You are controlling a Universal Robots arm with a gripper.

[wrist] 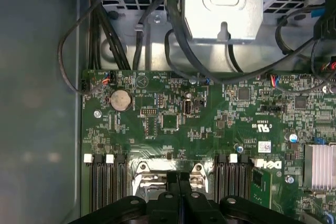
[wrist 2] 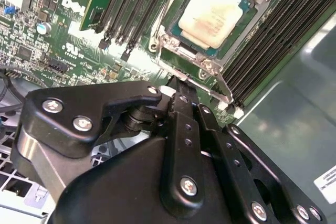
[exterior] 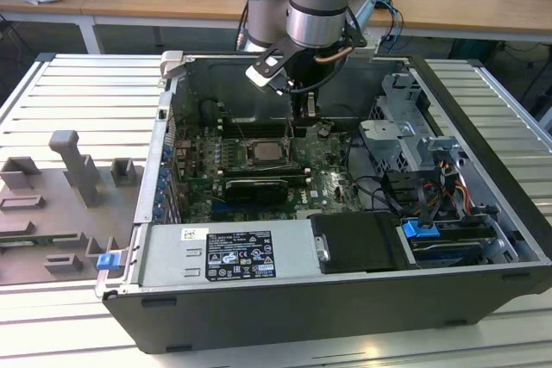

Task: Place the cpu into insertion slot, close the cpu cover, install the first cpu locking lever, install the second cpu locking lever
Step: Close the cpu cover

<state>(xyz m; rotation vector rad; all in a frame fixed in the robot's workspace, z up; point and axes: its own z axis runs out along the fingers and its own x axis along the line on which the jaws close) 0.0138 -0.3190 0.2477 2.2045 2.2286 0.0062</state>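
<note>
Inside an open grey computer case (exterior: 345, 321), we see the black gripper (wrist 2: 177, 85) pressed together, pinching nothing visible.
The pale silver-beige square cpu (wrist 2: 212, 17) lies in its silver-rimmed insertion slot (wrist 2: 207, 65), just beyond our fingertips.

In the first wrist view the gripper (wrist: 179, 178) hides most of the insertion slot (wrist: 197, 170), leaving a strip of its rim. In the second wrist view the cpu cover (wrist 2: 181, 51) around that slot runs off the picture's edge, and the gripper's body leaves its near corner in view.
</note>
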